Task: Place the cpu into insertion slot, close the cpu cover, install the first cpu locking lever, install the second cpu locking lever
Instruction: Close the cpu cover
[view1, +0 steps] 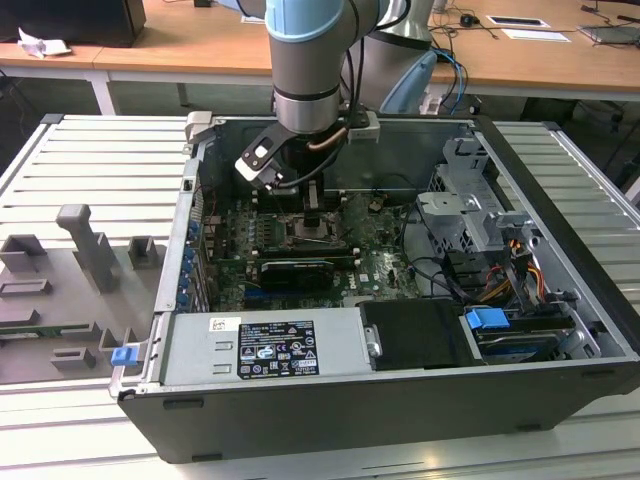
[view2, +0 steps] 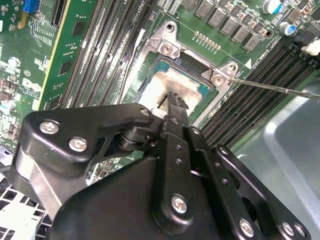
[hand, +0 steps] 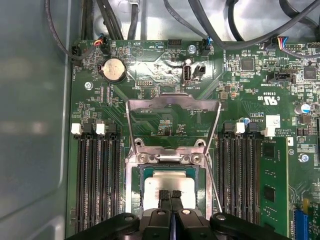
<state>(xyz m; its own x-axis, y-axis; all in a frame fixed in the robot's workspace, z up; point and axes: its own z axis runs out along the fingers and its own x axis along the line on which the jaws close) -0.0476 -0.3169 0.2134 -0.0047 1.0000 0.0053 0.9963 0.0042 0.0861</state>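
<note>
Exterior view: the pincer (view1: 312, 222) hangs inside the case, at twelve o'clock from the long black card (view1: 297, 272).

Second wrist view: it is clenched and empty, with its tips at the cpu (view2: 172, 82). The cpu lies in the insertion slot (view2: 164, 64), and the pincer is probably pressing it home.

First wrist view: the cpu cover (hand: 172, 102) stands swung open, giving access.

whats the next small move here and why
Probably lift the shut fingers up clear of the cpu: it seems to lie flat in the insertion slot, and the cpu cover is tilted back open, so the fingers seem in its closing path.
</note>
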